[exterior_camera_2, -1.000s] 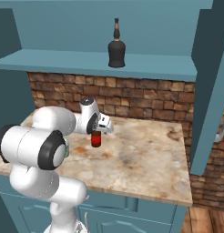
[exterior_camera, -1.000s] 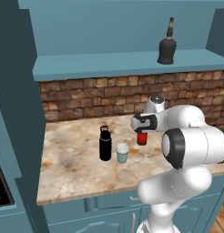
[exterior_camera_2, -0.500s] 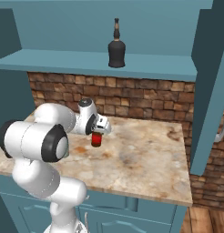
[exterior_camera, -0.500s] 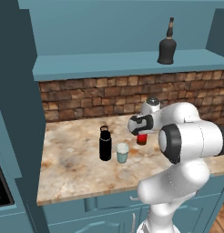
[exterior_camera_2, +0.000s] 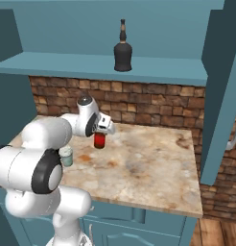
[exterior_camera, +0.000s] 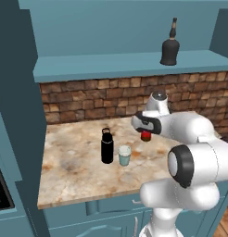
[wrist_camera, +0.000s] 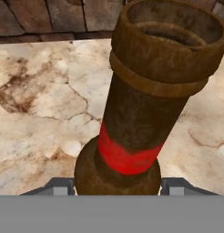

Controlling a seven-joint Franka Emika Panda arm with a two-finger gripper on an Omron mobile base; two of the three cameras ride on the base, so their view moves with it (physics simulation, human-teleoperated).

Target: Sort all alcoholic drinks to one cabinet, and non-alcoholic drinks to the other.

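Hand view: the beer bottle (wrist_camera: 136, 113) is held upright between the end effector's two tips, seen from above its open mouth.
End effector (exterior_camera: 144, 126): pinching the bottle.
Bottle position: just above the marble surface (exterior_camera: 74, 162), near the brick wall.
Nearby: flask (exterior_camera: 106, 146) and cup (exterior_camera: 124, 155) just beside each other.
Cabinet (exterior_camera_2: 153, 72): the squat bottle (exterior_camera_2: 123, 47) stands on it.

The beer bottle (exterior_camera: 145, 135) is held just above the counter (exterior_camera: 79, 162) near the brick wall (exterior_camera: 88, 95), in the gripper (exterior_camera: 144, 129). To its left, nearer the counter's front, the flask (exterior_camera: 107, 146) and the cup (exterior_camera: 124, 155) stand just beside each other, the cup on the right. Above, the round bottle (exterior_camera: 170, 45) stands on the cabinet floor (exterior_camera: 111, 62).
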